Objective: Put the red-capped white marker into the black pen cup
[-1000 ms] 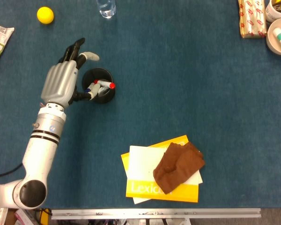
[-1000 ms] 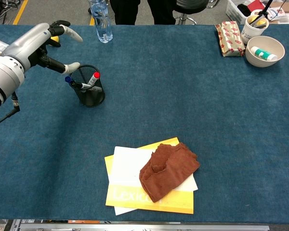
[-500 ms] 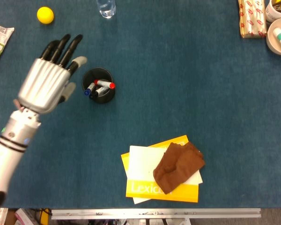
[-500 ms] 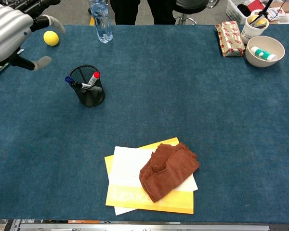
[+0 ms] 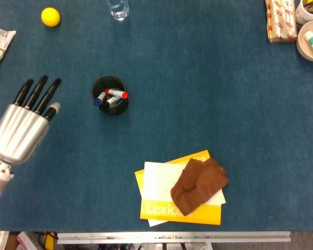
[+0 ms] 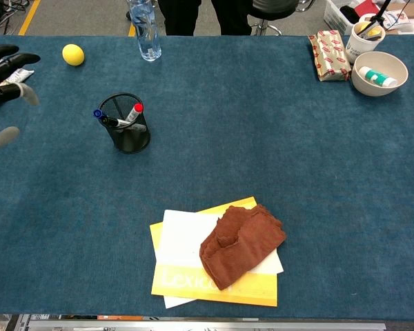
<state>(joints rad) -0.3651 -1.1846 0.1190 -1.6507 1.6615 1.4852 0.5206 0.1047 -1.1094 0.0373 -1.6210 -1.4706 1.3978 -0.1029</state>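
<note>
The black mesh pen cup (image 5: 110,95) (image 6: 126,124) stands upright on the blue cloth, left of centre. The red-capped white marker (image 5: 116,94) (image 6: 133,112) leans inside it, cap up, beside a blue-capped pen (image 6: 101,117). My left hand (image 5: 22,127) (image 6: 1,76) hovers well to the left of the cup, fingers spread and empty. Only its fingertips show at the left edge of the chest view. The right hand appears in neither view.
A yellow ball (image 5: 50,16) and a water bottle (image 6: 143,27) sit at the back left. A brown cloth (image 5: 199,185) lies on a yellow book (image 5: 179,210) with white paper near the front. A bowl (image 6: 379,72), a white cup and a packet (image 6: 329,45) stand back right.
My left hand has let go at the cup and drawn back to the left and toward the front edge, fingers spread. The marker stays in the cup.
</note>
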